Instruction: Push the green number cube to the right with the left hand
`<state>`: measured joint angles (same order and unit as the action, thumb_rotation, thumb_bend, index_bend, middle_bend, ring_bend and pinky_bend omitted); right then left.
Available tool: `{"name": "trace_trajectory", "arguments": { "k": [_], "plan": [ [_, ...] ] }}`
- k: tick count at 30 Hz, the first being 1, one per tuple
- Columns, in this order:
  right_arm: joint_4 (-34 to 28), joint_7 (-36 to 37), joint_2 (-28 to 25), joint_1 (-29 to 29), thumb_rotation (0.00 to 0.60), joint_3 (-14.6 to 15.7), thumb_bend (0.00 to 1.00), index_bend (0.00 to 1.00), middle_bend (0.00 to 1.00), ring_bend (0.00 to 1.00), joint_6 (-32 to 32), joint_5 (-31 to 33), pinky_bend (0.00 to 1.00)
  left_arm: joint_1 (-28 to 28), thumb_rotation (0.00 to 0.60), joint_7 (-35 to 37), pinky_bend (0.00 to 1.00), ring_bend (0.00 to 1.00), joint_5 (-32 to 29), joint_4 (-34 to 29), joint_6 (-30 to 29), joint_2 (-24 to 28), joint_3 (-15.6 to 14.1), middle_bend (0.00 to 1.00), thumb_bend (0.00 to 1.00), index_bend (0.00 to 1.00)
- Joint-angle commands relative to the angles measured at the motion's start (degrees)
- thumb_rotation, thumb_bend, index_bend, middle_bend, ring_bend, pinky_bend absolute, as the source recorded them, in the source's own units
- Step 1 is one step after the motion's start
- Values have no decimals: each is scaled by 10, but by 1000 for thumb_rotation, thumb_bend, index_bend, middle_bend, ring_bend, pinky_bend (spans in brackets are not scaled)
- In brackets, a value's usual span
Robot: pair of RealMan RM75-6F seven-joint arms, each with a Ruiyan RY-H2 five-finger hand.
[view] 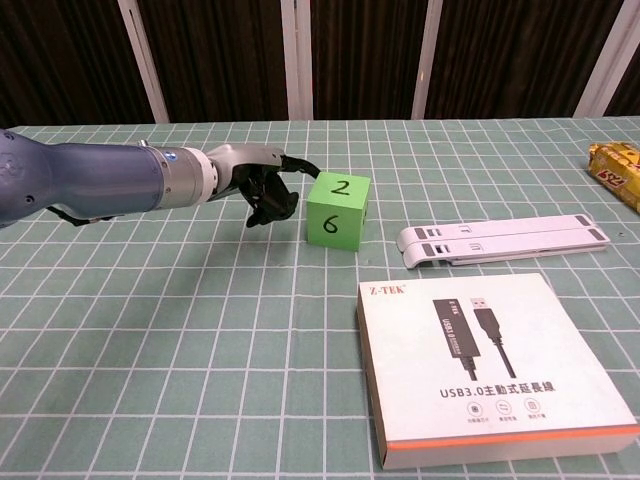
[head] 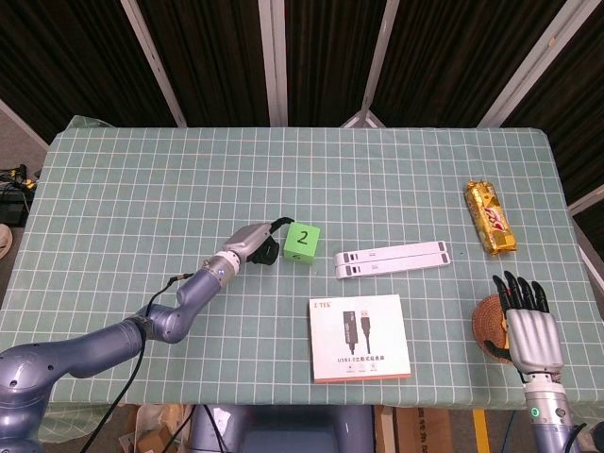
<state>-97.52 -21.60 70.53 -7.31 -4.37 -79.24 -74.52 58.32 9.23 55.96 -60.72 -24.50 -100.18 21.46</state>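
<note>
Green number cube (head: 301, 243) sat just left of the white folding stand (head: 393, 259), "2" face up, "6" toward the robot. Left robot hand (view: 262, 187), fingers curled, holding nothing, touched the cube's left side. Cube slightly turned.

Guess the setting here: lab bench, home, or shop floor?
Probably a lab or test bench. A table with a green checked cloth, dark folding screens behind it, and unrelated props laid out: a green number cube, a boxed USB cable, a snack bar.
</note>
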Motion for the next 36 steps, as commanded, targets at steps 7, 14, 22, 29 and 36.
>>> {"name": "trace_trajectory", "arguments": {
  "k": [7, 14, 22, 29, 36],
  "plan": [
    [-3, -4, 0, 1, 600, 0, 72, 55, 0, 0, -3, 3, 0, 1, 600, 16, 732, 720, 5, -18, 14, 19, -13, 799, 890, 121],
    [-3, -6, 2, 0, 600, 0, 73, 55, 0, 0, -2, 5, 0, 5, 600, 14, 732, 719, 1, -43, 35, 51, -32, 798, 891, 130],
    [-6, -14, 4, 0, 600, 0, 72, 55, 0, 0, -3, 10, 0, 5, 600, 20, 732, 719, -6, -85, 41, 85, -42, 799, 890, 133],
    [-10, -21, 4, 1, 600, -1, 72, 55, 0, 0, -5, 17, 0, 8, 600, 21, 732, 719, -7, -107, 48, 105, -56, 799, 890, 133],
    [-12, -22, 3, 1, 600, -3, 72, 55, 0, 0, -6, 22, 0, 7, 600, 22, 732, 719, 0, -129, 57, 125, -73, 799, 889, 136]
  ]
}}
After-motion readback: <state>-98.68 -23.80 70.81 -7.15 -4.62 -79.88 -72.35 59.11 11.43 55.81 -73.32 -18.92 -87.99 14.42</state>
